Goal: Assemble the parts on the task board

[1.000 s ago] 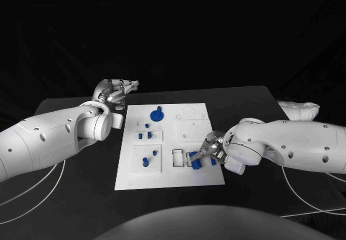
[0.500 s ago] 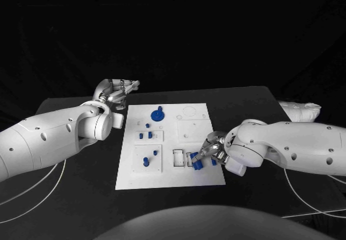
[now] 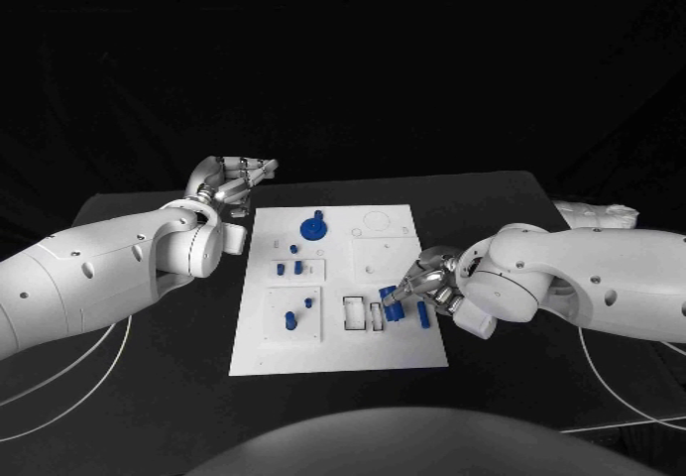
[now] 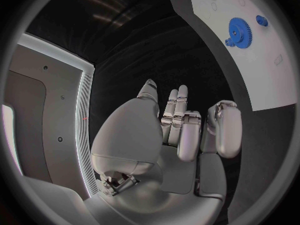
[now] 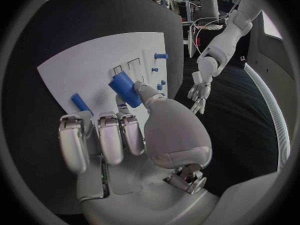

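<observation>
The right hand (image 3: 429, 281) is pinching a blue block (image 5: 125, 89) just above the near right part of the white board (image 3: 332, 352), with another blue piece (image 3: 422, 313) lying beside the empty slots (image 3: 363, 313). The left hand (image 3: 233, 179) is hovering off the board's far left corner, its fingers loosely apart and holding nothing. The blue gear (image 3: 312, 229) and several pegs (image 3: 288, 320) are already sitting in place, so the job looks roughly half done.
</observation>
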Controlling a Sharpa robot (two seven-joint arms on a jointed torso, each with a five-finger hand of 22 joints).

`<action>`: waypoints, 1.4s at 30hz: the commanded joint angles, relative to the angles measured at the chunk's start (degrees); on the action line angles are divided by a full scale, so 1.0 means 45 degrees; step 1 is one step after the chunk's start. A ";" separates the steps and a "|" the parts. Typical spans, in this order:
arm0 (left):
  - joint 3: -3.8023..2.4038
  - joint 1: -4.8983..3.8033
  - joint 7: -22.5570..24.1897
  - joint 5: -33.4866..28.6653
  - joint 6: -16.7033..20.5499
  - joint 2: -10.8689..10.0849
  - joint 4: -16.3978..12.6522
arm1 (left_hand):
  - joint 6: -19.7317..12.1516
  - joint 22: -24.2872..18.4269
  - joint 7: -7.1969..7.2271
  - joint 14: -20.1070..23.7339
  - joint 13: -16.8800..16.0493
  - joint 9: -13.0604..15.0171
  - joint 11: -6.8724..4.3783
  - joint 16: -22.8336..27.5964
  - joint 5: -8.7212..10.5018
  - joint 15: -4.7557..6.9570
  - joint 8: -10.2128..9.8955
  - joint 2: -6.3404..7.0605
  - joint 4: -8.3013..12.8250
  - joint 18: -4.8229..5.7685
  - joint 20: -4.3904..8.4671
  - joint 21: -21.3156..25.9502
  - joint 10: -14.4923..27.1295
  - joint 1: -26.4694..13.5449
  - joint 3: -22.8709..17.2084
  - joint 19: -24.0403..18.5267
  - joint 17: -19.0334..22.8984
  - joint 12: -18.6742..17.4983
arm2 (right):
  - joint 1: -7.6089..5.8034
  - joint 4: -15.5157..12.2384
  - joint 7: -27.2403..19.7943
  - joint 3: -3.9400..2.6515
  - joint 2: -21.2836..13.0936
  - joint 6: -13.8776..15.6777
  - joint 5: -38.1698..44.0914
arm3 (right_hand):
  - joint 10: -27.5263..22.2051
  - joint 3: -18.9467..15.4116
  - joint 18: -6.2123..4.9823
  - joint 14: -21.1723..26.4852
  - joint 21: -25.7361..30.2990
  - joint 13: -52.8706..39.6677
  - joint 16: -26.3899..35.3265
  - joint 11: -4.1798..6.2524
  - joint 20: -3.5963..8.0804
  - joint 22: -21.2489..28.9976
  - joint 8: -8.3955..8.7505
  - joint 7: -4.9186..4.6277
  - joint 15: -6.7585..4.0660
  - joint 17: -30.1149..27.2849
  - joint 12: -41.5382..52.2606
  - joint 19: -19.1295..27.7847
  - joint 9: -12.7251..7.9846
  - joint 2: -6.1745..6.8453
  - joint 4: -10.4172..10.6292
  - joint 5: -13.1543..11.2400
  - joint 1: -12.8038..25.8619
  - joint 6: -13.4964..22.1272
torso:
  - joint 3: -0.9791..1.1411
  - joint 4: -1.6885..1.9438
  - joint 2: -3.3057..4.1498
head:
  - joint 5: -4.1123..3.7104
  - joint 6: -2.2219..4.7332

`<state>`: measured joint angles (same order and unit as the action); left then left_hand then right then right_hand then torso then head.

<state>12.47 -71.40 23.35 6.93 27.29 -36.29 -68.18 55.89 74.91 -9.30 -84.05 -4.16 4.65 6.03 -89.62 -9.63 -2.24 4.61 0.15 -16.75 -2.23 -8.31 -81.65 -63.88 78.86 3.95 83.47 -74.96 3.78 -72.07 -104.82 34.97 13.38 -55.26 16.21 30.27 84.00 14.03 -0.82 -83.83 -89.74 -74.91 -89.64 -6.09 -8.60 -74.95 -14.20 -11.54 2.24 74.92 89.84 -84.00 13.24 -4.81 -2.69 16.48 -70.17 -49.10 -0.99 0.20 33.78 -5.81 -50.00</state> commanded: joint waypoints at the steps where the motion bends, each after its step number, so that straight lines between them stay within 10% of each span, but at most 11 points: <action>1: -0.0008 -0.0006 0.0072 0.0047 -0.0185 0.0024 -0.0019 | -0.0111 0.2757 -0.0008 -0.1249 -0.0005 0.0012 0.0032 -0.0006 -0.0063 -0.0050 -0.0031 -0.0120 0.0010 0.0042 -0.0039 0.0043 0.0075 0.0035 0.0062 0.0024 -0.3202 0.0021 | -0.0091 -0.0042 -0.0629 0.0001 0.0052 0.0065 -0.0752 | 0.1333 0.0077 0.0182 -0.1372 -0.0059 -0.3353 -0.0080 0.0128 0.0105 -0.3345 0.0058 0.0478 -0.0091 0.3351 0.0036 -0.1333 0.0010 -0.0391 0.0029 -0.0087 -0.0481 -0.0592 | 0.0000 0.0002 0.0005 | 0.0031 0.0000; 42: -0.0010 -0.0007 0.0050 0.0053 -0.0198 0.0011 -0.0054 | -0.0111 0.2757 -0.0008 -0.1249 -0.0005 0.0012 0.0032 -0.0006 -0.0063 -0.0050 -0.0031 -0.0120 0.0010 0.0042 -0.0039 0.0043 0.0075 0.0035 0.0062 0.0024 -0.3202 0.0021 | 0.0382 0.1532 0.0305 0.0002 0.2110 -0.0489 -0.1866 | 0.1333 0.0075 0.0182 -0.1372 -0.0059 -0.3353 -0.0080 0.0108 0.0124 -0.3345 0.0592 0.0454 -0.0119 0.3351 0.0036 -0.1333 -0.0207 -0.0201 0.0401 -0.0721 -0.0056 -0.0836 | -0.0007 -0.0014 -0.0007 | 0.0042 0.0000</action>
<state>12.47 -71.40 23.30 6.94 27.22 -36.30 -68.27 55.89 74.91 -9.30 -84.05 -4.16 4.63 6.03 -89.62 -9.63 -2.24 4.61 0.15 -16.75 -2.23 -8.31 -81.65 -63.88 78.86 3.95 83.47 -74.96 3.77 -70.65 -98.08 35.31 13.19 -45.93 14.30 21.73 84.00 13.86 -0.81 -84.04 -89.74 -74.95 -89.64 -6.10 -8.61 -74.92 -11.87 -12.20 2.04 74.91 89.84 -84.00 12.48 -5.07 -1.85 13.49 -70.68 -49.87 -1.03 0.16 33.75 -5.61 -50.00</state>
